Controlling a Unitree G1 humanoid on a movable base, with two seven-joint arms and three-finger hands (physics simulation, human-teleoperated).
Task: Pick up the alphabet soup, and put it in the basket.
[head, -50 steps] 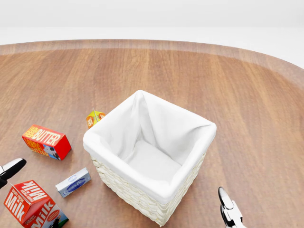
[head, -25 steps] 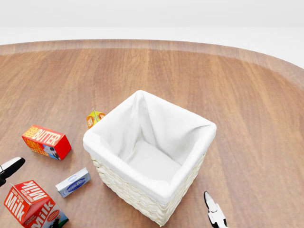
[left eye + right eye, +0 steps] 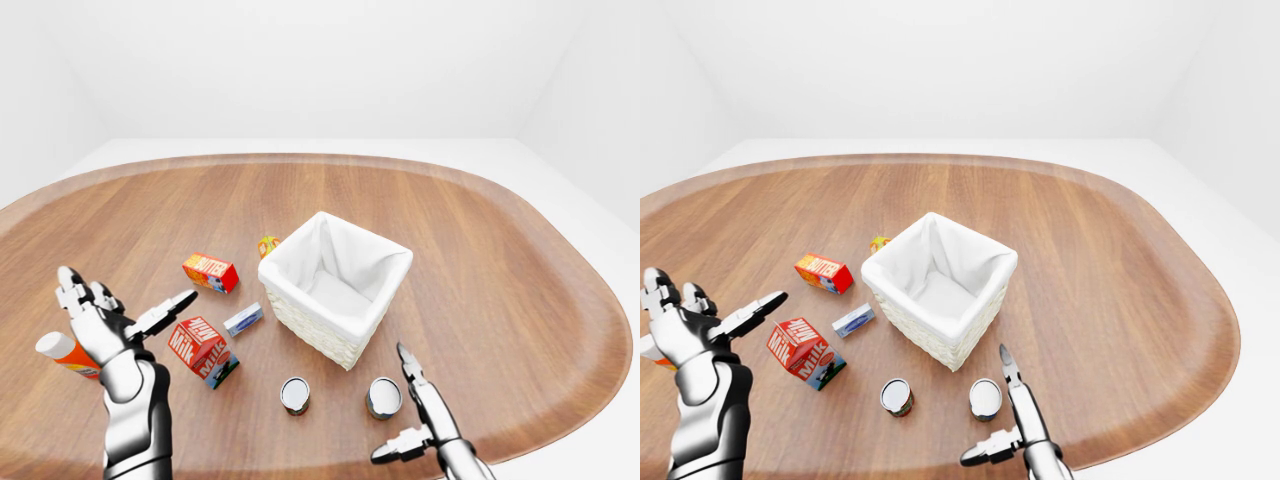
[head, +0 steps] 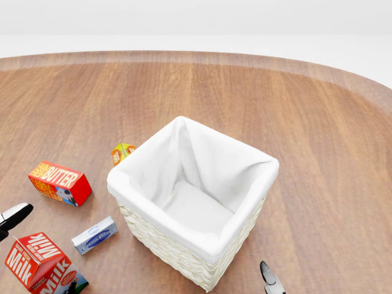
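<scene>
Two metal cans stand upright on the wooden table below the basket in the left-eye view, one (image 3: pixel 295 395) at the left and one (image 3: pixel 384 397) at the right. Their labels barely show, so which is the alphabet soup I cannot tell. The wicker basket (image 3: pixel 290 262) with its white lining sits mid-table with nothing inside. My right hand (image 3: pixel 412 415) hovers open just right of the right can, one finger pointing up past it, not touching it. My left hand (image 3: pixel 120 315) is raised open at the far left, holding nothing.
A milk carton (image 3: pixel 203 350), a butter box (image 3: pixel 210 271) and a small blue-white box (image 3: pixel 243 320) lie left of the basket. An orange-yellow carton (image 3: pixel 267 244) stands against its upper-left side. A white and orange tube (image 3: pixel 62 351) lies behind my left hand. The table's rounded edge (image 3: pixel 520 435) runs close below my right hand.
In the head view my right hand's fingertip has slid left and down along the bottom edge. My left hand's finger has barely moved, and the objects have stayed still.
</scene>
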